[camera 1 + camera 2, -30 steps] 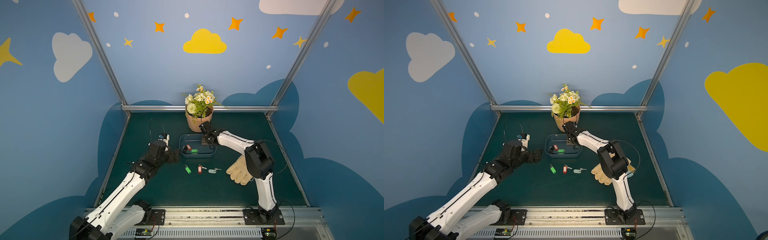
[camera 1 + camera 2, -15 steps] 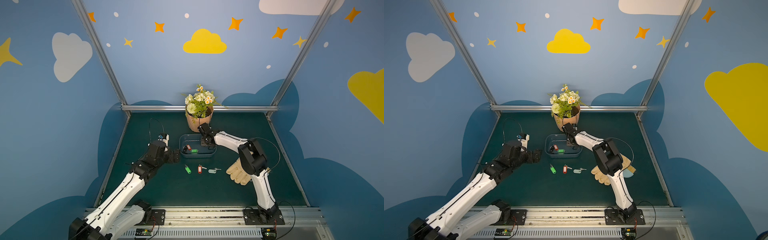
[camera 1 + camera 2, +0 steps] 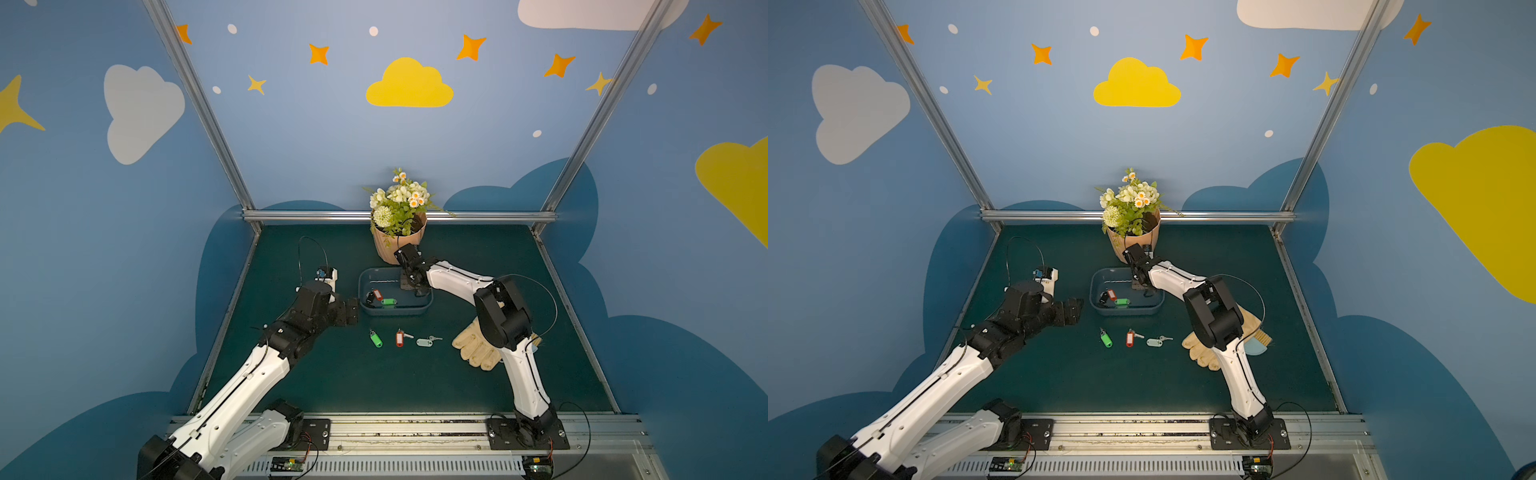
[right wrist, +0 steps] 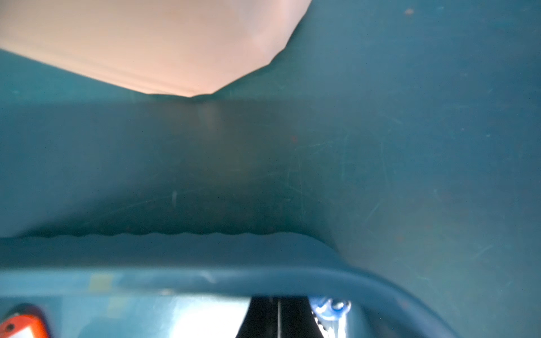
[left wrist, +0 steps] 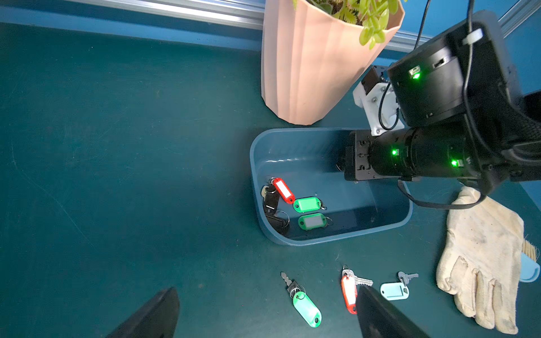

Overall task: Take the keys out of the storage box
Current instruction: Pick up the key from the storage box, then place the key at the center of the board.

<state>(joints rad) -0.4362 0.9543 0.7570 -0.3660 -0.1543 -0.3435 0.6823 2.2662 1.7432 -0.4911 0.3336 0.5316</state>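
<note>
Step in hand: right gripper fetching next key from storage box. Its fingers down inside box, pressed together; blue-tagged key just beside them, whether caught we cannot tell. Left gripper beside box, fingers spread, empty. Three keys out on worktop; red, green, black tagged keys lie inside. Next we need: lift slowly, confirm key follows, clear rim.

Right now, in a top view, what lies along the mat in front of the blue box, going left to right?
green-tagged key → red-tagged key → pale-tagged key → cream glove
</note>
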